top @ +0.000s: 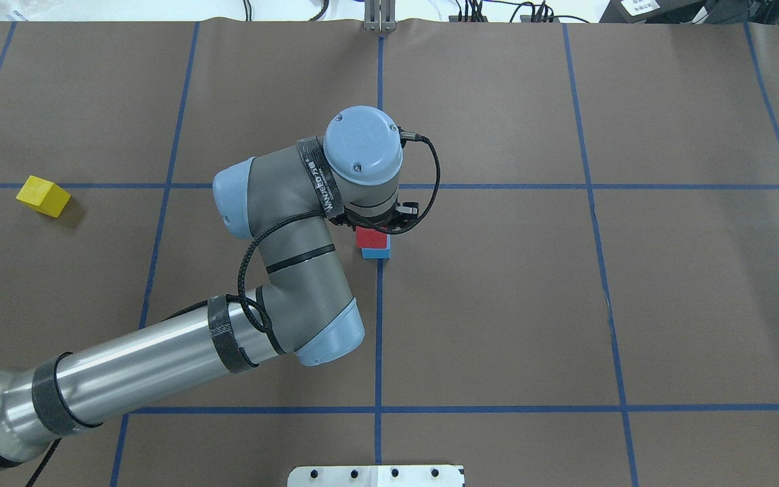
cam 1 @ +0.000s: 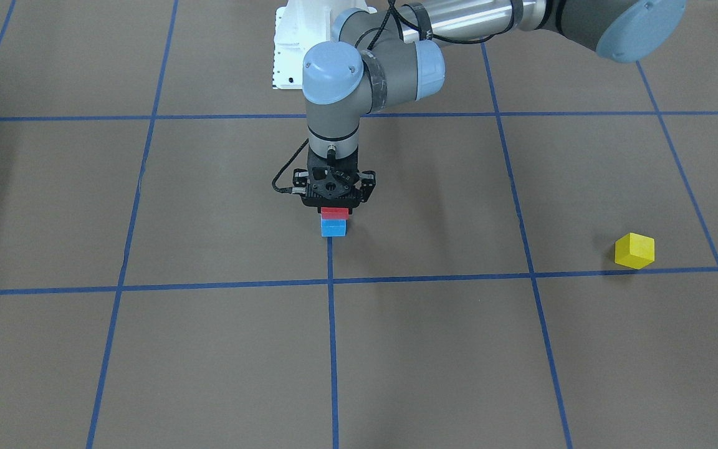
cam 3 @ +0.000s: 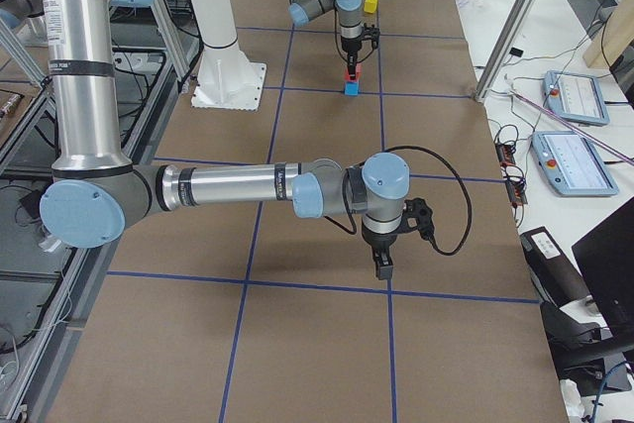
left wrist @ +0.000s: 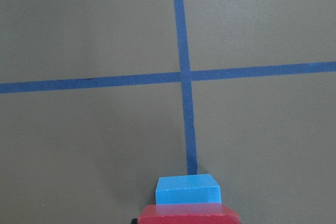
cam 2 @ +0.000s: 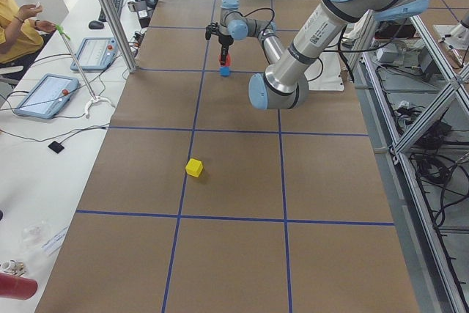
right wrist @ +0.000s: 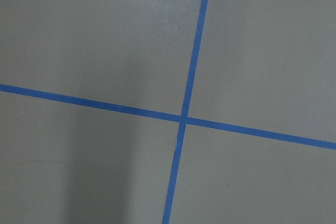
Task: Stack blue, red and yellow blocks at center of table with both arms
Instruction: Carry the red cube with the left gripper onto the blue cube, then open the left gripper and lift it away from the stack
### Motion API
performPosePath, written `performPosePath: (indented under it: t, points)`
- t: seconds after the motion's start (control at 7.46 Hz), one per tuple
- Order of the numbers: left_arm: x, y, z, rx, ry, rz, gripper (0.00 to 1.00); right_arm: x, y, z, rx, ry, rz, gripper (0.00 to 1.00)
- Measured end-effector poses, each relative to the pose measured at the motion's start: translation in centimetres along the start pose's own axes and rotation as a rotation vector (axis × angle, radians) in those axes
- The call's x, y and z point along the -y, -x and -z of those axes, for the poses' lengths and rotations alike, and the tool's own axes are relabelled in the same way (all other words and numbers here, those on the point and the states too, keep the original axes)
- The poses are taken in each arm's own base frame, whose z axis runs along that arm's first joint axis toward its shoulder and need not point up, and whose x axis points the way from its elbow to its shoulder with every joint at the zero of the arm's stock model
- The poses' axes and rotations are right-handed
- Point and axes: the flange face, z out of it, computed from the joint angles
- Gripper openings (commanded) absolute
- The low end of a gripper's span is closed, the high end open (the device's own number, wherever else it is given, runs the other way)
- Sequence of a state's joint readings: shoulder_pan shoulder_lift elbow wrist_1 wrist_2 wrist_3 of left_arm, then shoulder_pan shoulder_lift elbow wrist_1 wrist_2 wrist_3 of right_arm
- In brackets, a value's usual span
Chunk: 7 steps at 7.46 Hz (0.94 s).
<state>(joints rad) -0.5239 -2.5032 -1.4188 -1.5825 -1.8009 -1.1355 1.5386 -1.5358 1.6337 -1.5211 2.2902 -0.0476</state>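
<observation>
Left gripper [cam 1: 334, 204] clamped on red block [cam 1: 335, 213] atop blue block [cam 1: 333, 228]. Yellow block [cam 1: 634, 251] well apart. Right gripper [cam 3: 382, 268]: cannot tell whether apart or together.

Table [cam 1: 209, 206]: brown, with a blue tape grid [cam 1: 330, 337]. Blocks: red block [cam 1: 335, 214], blue block [cam 1: 333, 229], yellow block [cam 1: 634, 251], all plain. Left arm [top: 281, 196]: grey joints, pale-blue caps, silver tube, black bands, black cable [top: 439, 176]. Left gripper [cam 1: 335, 209] is black. Right arm [cam 3: 228, 185] has the same scheme. Base [cam 1: 290, 56] is white.
</observation>
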Motion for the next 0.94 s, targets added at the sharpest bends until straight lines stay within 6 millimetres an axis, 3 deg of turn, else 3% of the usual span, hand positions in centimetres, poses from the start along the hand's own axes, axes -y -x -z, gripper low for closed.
performPosePath:
  t: [0.13,0.27,0.4,0.67,0.94]
  points:
    - [-0.1,0.0,0.0,-0.001,0.000,-0.002,0.67,0.0,0.0,0.0,0.000,0.000,0.000,1.00]
    - [-0.1,-0.1,0.0,-0.001,0.000,-0.003,0.77,0.0,0.0,0.0,0.000,0.000,0.000,1.00]
    - [-0.1,-0.1,0.0,-0.002,0.000,-0.003,0.98,0.0,0.0,0.0,0.000,0.000,0.000,1.00]
    - [0.0,-0.1,0.1,-0.004,-0.004,-0.004,1.00,0.1,0.0,0.0,0.000,-0.002,0.001,1.00]
    - [0.3,0.3,2.5,-0.028,-0.024,-0.027,1.00,0.1,0.0,0.1,0.000,-0.002,0.002,1.00]
